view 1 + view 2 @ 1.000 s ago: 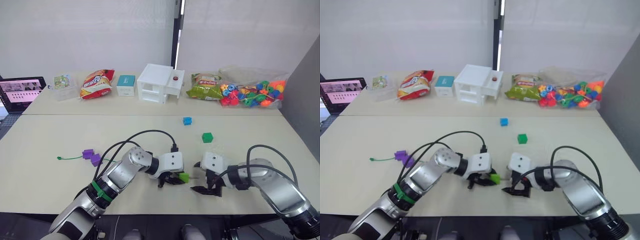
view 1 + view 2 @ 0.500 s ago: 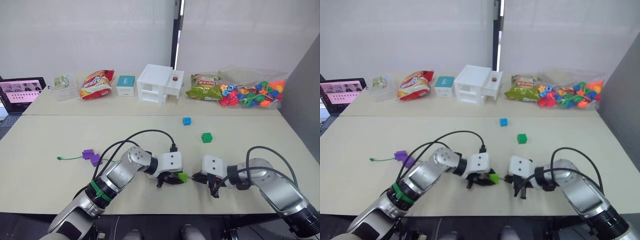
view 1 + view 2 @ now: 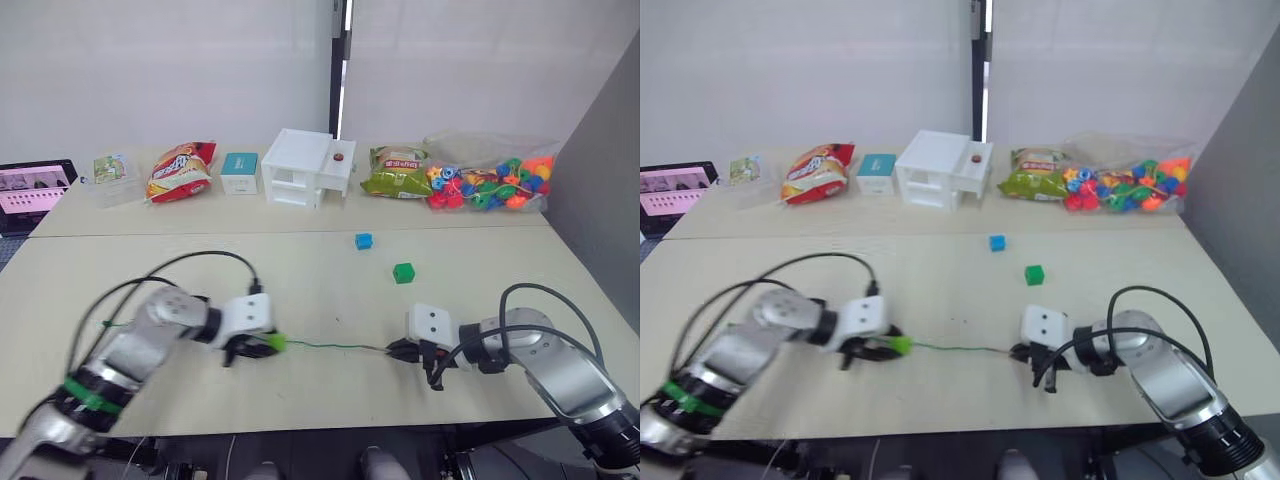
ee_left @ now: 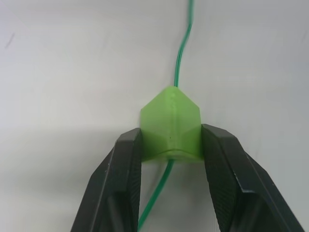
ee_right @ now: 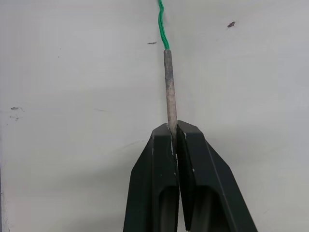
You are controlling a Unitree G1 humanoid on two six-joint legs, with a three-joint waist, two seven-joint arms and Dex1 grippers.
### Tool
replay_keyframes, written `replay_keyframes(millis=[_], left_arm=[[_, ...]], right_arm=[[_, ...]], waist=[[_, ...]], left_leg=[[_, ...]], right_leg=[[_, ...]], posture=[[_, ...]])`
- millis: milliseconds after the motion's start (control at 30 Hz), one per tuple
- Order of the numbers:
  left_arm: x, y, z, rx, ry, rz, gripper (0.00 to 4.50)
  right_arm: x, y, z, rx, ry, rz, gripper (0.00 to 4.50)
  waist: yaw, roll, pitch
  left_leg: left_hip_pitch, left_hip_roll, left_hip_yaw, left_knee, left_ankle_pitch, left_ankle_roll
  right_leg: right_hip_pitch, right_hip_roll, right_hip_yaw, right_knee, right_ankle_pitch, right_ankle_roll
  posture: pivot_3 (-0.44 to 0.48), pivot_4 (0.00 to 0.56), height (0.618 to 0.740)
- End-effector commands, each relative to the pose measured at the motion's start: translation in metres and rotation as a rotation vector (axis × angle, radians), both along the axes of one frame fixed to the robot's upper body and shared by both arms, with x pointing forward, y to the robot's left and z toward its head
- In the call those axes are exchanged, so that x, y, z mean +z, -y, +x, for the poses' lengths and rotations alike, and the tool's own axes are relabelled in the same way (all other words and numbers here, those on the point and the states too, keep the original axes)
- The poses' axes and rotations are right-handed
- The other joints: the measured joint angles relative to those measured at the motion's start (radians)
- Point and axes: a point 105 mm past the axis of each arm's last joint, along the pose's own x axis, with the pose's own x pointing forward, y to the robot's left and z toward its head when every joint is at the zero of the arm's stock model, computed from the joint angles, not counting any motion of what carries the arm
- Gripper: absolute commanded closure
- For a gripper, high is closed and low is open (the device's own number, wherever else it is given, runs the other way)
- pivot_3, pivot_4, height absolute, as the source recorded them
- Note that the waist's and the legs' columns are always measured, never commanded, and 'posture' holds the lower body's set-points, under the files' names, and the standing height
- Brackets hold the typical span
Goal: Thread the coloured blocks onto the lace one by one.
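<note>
The light green block (image 4: pixel 171 126) is on the lace (image 3: pixel 325 346) now, squeezed in the left claw (image 4: pixel 171 145). The right claw (image 5: pixel 173 133) pinches the lace's stiff tip (image 5: pixel 169 84). It looks like the block is being slid along. Next, a loose block, maybe the dark green block (image 3: pixel 403 272).

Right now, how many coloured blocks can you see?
3. Light green block on the lace, clamped in the left hand; blue block and dark green block loose on the table. Others may be hidden.
</note>
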Motion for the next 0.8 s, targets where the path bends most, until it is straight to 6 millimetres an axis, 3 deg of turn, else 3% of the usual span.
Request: replay_keyframes(millis=[33,167,233,400,467,533,633,733,800], left_arm=[[-0.009,-0.074,0.005,0.154,0.009,0.175,3.18],[-0.015,-0.116,-0.004,0.198,-0.011,0.280,3.18],[-0.017,-0.128,-0.006,0.211,-0.003,0.314,3.18],[-0.010,-0.126,-0.001,0.238,0.036,0.258,3.18],[-0.002,-0.117,0.003,0.234,0.059,0.203,3.18],[0.015,-0.100,0.006,0.228,0.065,0.080,2.13],[0.043,-0.072,0.009,0.189,0.074,-0.051,1.20],[0.068,-0.029,0.006,0.112,0.062,-0.212,1.20],[0.073,0.001,-0.003,0.047,0.028,-0.297,1.20]], right_arm=[[0.013,-0.001,0.002,0.010,0.043,0.015,4.50],[0.014,-0.006,0.005,0.022,0.047,0.024,4.50],[0.014,-0.008,0.007,0.027,0.049,0.025,4.50],[0.015,-0.010,0.008,0.032,0.051,0.030,4.50],[0.015,-0.011,0.009,0.032,0.051,0.034,4.50],[0.018,-0.015,0.009,0.036,0.050,0.051,4.50],[0.020,-0.023,0.009,0.043,0.043,0.066,4.50],[0.019,-0.036,0.009,0.053,0.030,0.069,4.50],[0.015,-0.044,0.008,0.060,0.016,0.057,4.50]], waist=[[0.000,0.000,0.000],[-0.003,0.001,0.000],[-0.005,0.002,-0.001],[-0.007,0.003,-0.001],[-0.008,0.004,-0.001],[-0.007,0.004,-0.001],[-0.001,0.001,0.000],[0.006,-0.001,0.002],[0.010,-0.001,0.002]], left_leg=[[0.000,0.000,0.000,0.000,0.000,0.000],[0.001,0.000,0.001,0.000,0.000,0.000],[0.001,0.000,0.001,-0.001,0.000,0.000],[0.002,0.000,0.002,-0.002,0.000,0.000],[0.002,0.000,0.002,-0.001,0.000,0.000],[0.001,0.000,0.002,-0.001,0.000,0.000],[0.000,0.000,0.002,0.000,0.000,0.000],[-0.003,0.000,0.001,0.001,0.000,0.000],[-0.004,-0.001,0.001,0.002,0.000,0.000]], right_leg=[[0.000,0.000,0.000,0.000,0.000,0.000],[0.000,0.000,0.000,0.000,0.000,0.000],[0.000,0.000,0.000,0.000,0.000,0.000],[0.000,0.000,0.000,0.001,0.000,0.000],[-0.001,0.000,0.000,0.001,0.000,0.000],[-0.001,0.000,0.000,0.002,0.000,0.000],[-0.003,-0.001,0.000,0.005,0.000,0.000],[-0.004,-0.001,-0.001,0.006,0.000,0.000],[-0.004,-0.002,-0.001,0.006,0.000,0.000]], posture=[[0.000,0.150,0.740],[0.000,0.150,0.740],[0.000,0.150,0.740],[0.000,0.150,0.740],[0.000,0.150,0.740],[0.000,0.150,0.740],[0.000,0.150,0.740],[0.000,0.150,0.740],[0.000,0.150,0.740]])
